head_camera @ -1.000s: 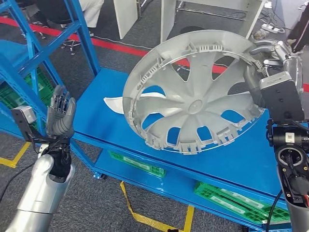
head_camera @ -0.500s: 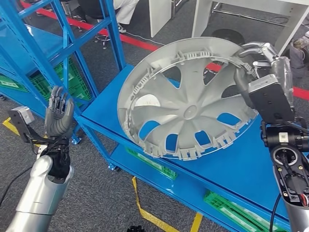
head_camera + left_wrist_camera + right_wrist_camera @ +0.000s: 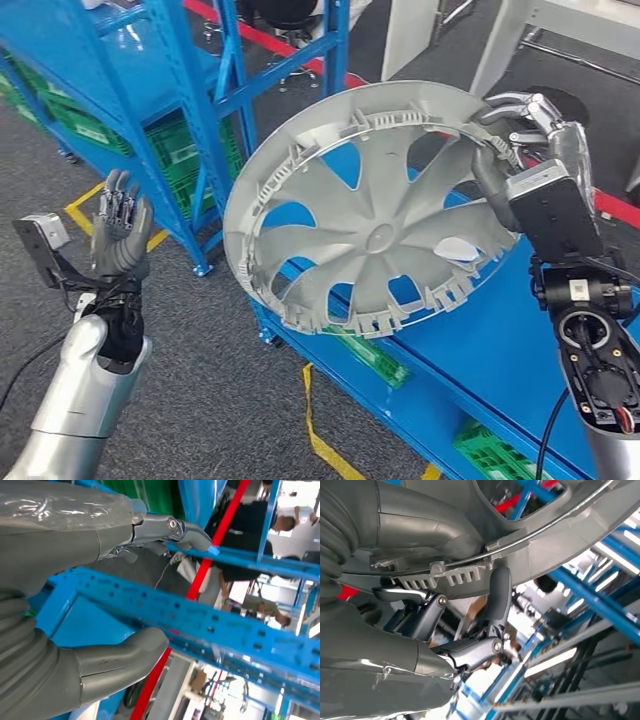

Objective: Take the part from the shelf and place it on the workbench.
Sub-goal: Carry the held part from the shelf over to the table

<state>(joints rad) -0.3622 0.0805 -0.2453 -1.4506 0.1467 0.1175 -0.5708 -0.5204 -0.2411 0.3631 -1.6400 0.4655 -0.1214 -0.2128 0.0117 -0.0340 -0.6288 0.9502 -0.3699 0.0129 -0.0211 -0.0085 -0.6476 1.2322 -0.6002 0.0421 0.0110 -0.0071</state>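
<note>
The part is a large grey wheel cover (image 3: 370,215) with curved spokes, held tilted in the air over the left end of a blue shelf deck (image 3: 498,350). My right hand (image 3: 528,125) grips its rim at the upper right; in the right wrist view the fingers (image 3: 497,597) and thumb clamp the ribbed rim (image 3: 531,565). My left hand (image 3: 119,235) is raised at the left, fingers up and apart, holding nothing, well clear of the cover. In the left wrist view my left hand (image 3: 124,585) faces blue shelf beams (image 3: 211,625).
A blue shelf rack (image 3: 196,110) stands at the upper left with green crates (image 3: 177,150) under it. More green crates (image 3: 490,450) lie on the lower deck. Yellow tape (image 3: 321,430) and a red line (image 3: 619,205) mark the grey floor. A person (image 3: 241,545) stands beyond the rack.
The whole picture has shifted right: my view turned left, bringing the blue rack and floor in. The wheel cover stays in my right hand; my left hand keeps its raised pose.
</note>
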